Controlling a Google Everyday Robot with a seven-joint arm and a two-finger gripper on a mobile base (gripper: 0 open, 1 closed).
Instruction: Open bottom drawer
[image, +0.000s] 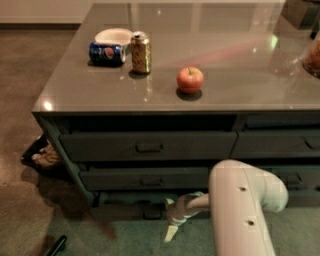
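The bottom drawer (125, 210) is the slim dark grey-green front lowest in the left stack, close to the floor. Its small dark pull (152, 214) sits at the centre. My gripper (172, 222) is low in front of this drawer, just right of the pull and close to it. I cannot tell whether it touches the pull. My white arm (240, 200) rises from the bottom edge on the right and hides the drawer's right part.
Two taller drawers (147, 146) sit above, and a neighbouring stack (275, 145) lies to the right. On the tabletop are an apple (190, 79), a gold can (141, 52), a lying Pepsi can (106, 52) and a white bowl (114, 36). A dark bag (40, 155) lies on the floor at left.
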